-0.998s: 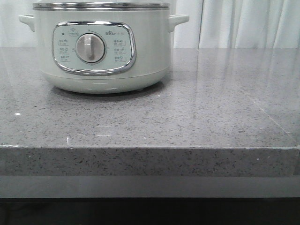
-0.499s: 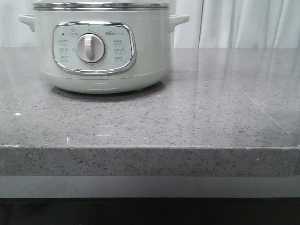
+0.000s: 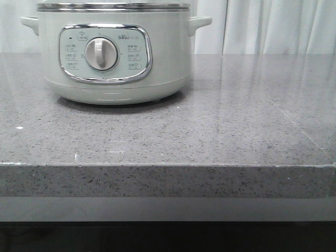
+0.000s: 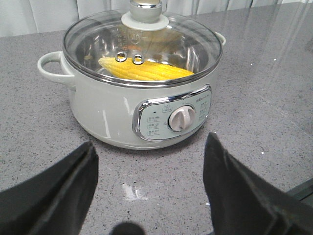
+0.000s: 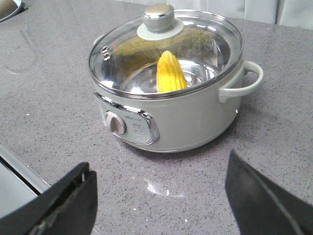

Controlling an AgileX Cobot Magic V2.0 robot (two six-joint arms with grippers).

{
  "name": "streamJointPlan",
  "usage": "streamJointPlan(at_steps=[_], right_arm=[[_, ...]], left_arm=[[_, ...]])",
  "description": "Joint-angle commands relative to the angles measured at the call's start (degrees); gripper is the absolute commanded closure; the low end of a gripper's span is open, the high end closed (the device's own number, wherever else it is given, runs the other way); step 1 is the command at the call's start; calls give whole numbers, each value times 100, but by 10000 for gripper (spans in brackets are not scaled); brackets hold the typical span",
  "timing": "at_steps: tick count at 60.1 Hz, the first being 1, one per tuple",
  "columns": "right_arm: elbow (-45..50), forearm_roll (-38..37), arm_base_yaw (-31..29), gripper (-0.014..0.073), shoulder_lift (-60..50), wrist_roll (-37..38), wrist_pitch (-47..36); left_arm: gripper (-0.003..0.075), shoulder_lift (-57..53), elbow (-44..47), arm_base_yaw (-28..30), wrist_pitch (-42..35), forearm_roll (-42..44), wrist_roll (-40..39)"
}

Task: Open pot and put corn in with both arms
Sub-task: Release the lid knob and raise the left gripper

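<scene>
The pale grey-green pot (image 3: 113, 52) stands on the grey stone counter at the back left, its glass lid (image 4: 142, 41) on, with a chrome knob (image 4: 145, 6). The yellow corn (image 4: 146, 70) lies inside the pot under the lid; it also shows in the right wrist view (image 5: 170, 72). The pot shows in the left wrist view (image 4: 102, 112) and in the right wrist view (image 5: 195, 122). My left gripper (image 4: 149, 161) is open and empty, above the counter in front of the pot. My right gripper (image 5: 159, 183) is open and empty, also short of the pot. Neither gripper shows in the front view.
The counter's front edge (image 3: 168, 165) runs across the front view. White curtains (image 3: 273, 26) hang behind. In the right wrist view the counter edge (image 5: 19, 171) is near the left finger, and a rim of a metal bowl (image 5: 7, 7) shows at the far corner.
</scene>
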Motion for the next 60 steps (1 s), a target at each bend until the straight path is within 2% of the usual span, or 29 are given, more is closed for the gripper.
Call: streamJointPlan(at_steps=[1,7,11,18,29,35,60], right_arm=[[-137,65,-3,32,-70,4,-335],[-137,65,-3,50,-70,4,-329],[-137,65,-3,118,-70,4,-327],[-137,65,-3,345,-70,4,-304],[-137,65,-3,663,-70,4,-285],[-137,65,-3,660,-70,4,-260],[-137,65,-3,661,-70,4,-259]], left_arm=[[277,7,-151,-3,-445,-81,-17],[356,7,-151,-3,-445,-81,-17],[432,7,-151,-3,-445,-81,-17],[558,7,-151,-3,-445,-81,-17],[693,7,-151,-3,-445,-81,-17],[740,7,-151,-3,-445,-81,-17],[741,-44,-103,-16,-489,-94,-17]])
